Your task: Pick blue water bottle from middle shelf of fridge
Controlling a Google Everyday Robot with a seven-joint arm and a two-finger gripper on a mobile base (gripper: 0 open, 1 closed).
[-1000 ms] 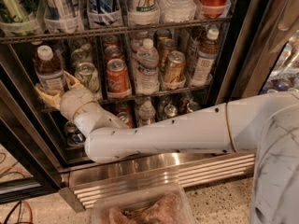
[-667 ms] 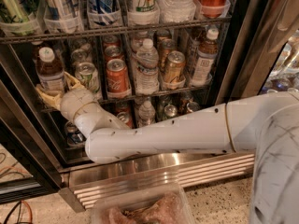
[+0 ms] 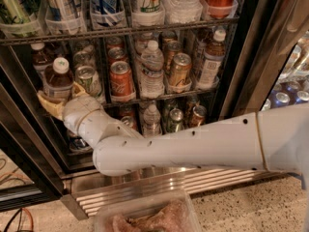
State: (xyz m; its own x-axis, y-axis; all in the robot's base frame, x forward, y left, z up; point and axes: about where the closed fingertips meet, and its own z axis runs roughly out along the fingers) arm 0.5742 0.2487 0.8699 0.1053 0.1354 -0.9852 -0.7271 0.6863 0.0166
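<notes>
Camera view: gripper (image 3: 63, 97) around bottle (image 3: 59, 78) base

Drinks corner of a shop or canteen, stocked for self-service.
A tall fridge (image 3: 241, 57) with black door frames and a glass door holds wire racks packed in lanes with cans (image 3: 120, 79) and white-capped bottles (image 3: 152, 69). Its ribbed steel base (image 3: 145, 185) meets a speckled floor (image 3: 260, 207), and more cans (image 3: 282, 98) show behind the neighbouring door at the right. The gripper (image 3: 60, 99) sits at the front left corner of the middle shelf (image 3: 159, 97).
</notes>
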